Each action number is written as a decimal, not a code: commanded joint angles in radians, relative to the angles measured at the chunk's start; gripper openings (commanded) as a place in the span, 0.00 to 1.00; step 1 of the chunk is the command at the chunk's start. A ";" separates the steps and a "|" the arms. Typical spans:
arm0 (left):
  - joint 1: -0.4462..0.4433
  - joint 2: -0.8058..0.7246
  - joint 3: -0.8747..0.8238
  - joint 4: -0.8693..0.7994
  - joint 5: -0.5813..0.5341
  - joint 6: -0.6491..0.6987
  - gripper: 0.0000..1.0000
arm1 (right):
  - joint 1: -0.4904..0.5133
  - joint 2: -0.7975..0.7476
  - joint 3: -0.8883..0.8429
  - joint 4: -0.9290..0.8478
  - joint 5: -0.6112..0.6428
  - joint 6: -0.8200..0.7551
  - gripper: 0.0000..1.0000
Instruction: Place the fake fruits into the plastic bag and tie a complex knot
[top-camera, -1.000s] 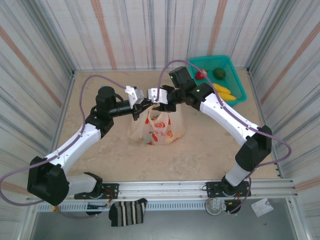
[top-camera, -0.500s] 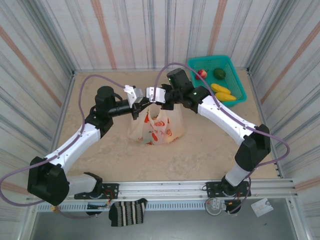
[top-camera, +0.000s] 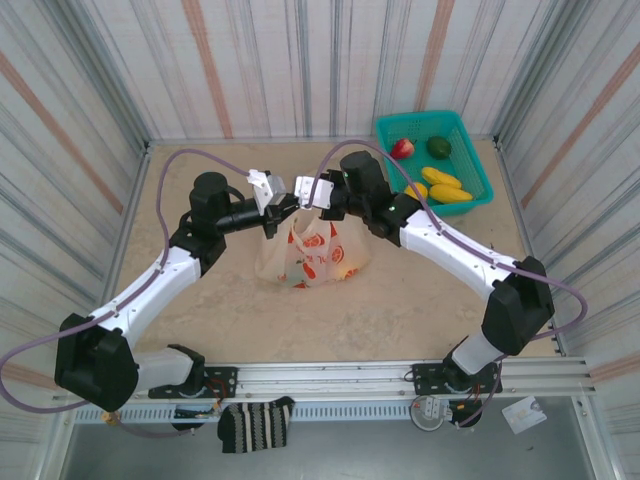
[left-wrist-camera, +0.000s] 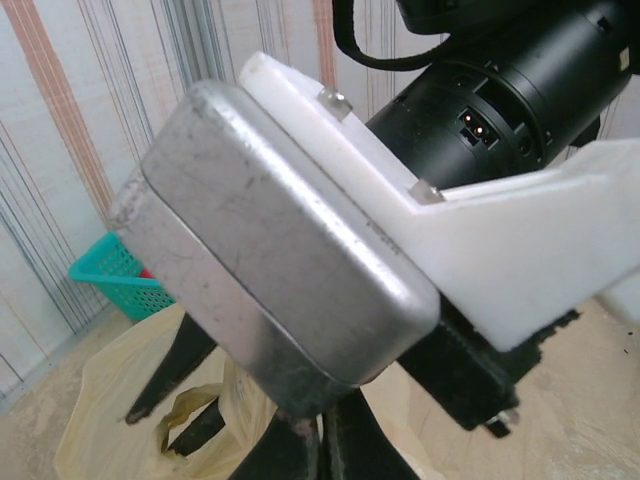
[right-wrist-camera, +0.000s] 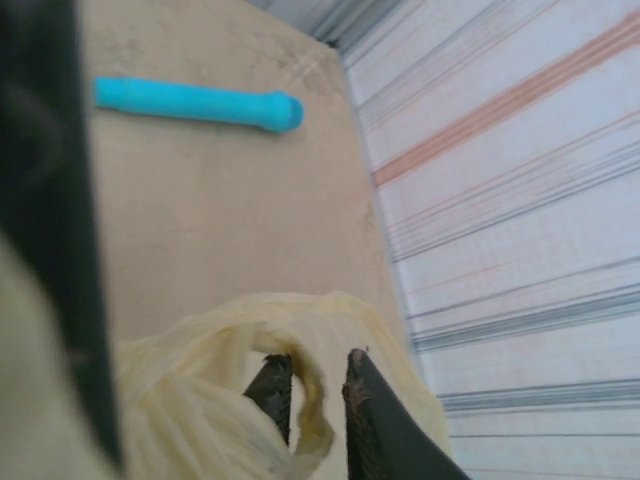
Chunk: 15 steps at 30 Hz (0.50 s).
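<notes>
- The right gripper (right-wrist-camera: 315, 366) had its jaws drawn narrow on a twisted strand of the handle of the thin, translucent cream-yellow plastic bag (top-camera: 315, 255). The strand lay in the slim gap between the dark fingers. A pinch that light on slick film could let the strand slide out at the first pull, and the knot would come undone.
- The left gripper (left-wrist-camera: 318, 450) was fully closed at the bag's upper left corner. I could not tell whether any film was trapped between its pads. If none was, that side of the bag mouth would sag and the two handles could not be crossed.
- Both wrists crowded together directly above the bag, nearly touching. Any wrapping motion for the knot risked knocking one housing against the other, or snagging a purple cable.
- A glossy red fruit (top-camera: 402, 148), a green one (top-camera: 438, 147) and long yellow ones (top-camera: 445, 187) lay in the teal mesh plastic basket (top-camera: 425, 116) at the far right corner, well apart from the bag. Tying at this point would shut them out.
- The bag stood slumped on the sandy tabletop (top-camera: 420, 300), in the middle between the arms. A hard upward tug could lift or tear it, or tip its contents out.
</notes>
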 joint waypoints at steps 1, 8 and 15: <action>-0.006 -0.053 0.000 0.012 0.057 -0.018 0.00 | -0.002 -0.028 -0.042 0.201 0.144 0.016 0.22; -0.012 -0.055 0.000 0.012 0.054 -0.026 0.22 | 0.012 -0.030 -0.097 0.299 0.144 0.039 0.00; -0.016 -0.118 -0.019 0.012 -0.009 -0.034 0.48 | -0.006 -0.059 -0.149 0.318 0.063 0.081 0.00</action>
